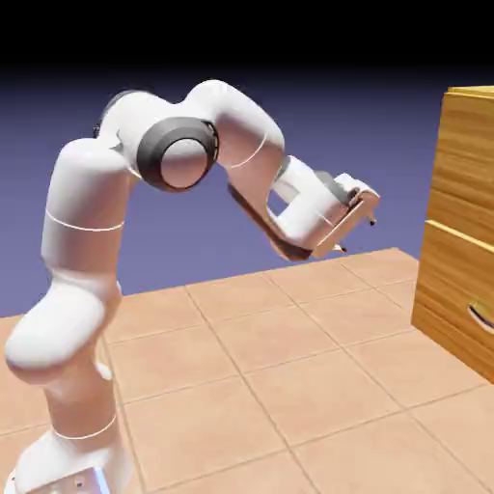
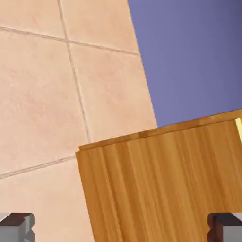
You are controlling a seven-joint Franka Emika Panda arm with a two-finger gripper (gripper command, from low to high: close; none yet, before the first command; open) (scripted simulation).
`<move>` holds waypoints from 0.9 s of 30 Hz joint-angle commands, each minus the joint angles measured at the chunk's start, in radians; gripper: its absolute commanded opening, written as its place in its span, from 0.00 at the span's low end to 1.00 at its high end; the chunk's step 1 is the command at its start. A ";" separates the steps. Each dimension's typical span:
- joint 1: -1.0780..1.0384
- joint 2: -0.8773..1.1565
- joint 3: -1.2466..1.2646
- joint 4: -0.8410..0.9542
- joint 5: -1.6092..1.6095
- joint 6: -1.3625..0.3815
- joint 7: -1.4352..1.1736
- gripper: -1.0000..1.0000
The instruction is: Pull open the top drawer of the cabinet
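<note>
Tan tiled floor [image 1: 289,357] lies below; the honey-brown wood-grain cabinet [image 1: 463,232] stands apart, rightward of the white two-finger pincer [image 1: 357,234] (jaws spread, empty).

From my remote seat I see an arm [image 1: 87,289] of glossy white, built of rounded, bulging shells with thin seam lines where the segments meet. A dark grey ring circles a pale round cap at the big upper joint [image 1: 178,154]. Near the wrist the white casing gives way to a grey collar. The end effector [image 1: 355,225] is white and boxy with small dark tips; in the hand view its fingertips [image 2: 16,226] are grey, blocky, dark-faced.
</note>
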 commanded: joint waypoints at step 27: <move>-0.428 0.664 0.566 0.616 -1.169 -0.064 0.121 1.00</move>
